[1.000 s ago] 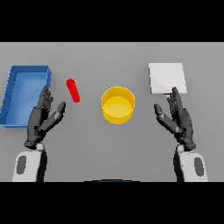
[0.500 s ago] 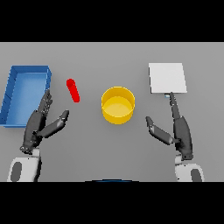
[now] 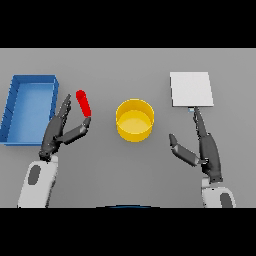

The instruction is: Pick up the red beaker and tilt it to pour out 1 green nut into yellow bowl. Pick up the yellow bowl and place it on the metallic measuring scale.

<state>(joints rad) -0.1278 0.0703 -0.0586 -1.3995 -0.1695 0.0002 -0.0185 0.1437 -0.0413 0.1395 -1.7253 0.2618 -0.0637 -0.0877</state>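
We see the red beaker (image 3: 83,103) standing on the table just above our left hand (image 3: 59,132), fingers straight, thumb spread toward it. Contact is hard to judge. The yellow bowl (image 3: 135,120) sits centre; no nut is discernible. Our right hand (image 3: 204,148), fingers extended, thumb apart, points at the metallic scale (image 3: 191,89).

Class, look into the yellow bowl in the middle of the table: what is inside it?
The yellow bowl shows only its own yellow floor and inner wall; no green nut lies in it. The near wall hides a thin strip of the floor, so that part cannot be checked.
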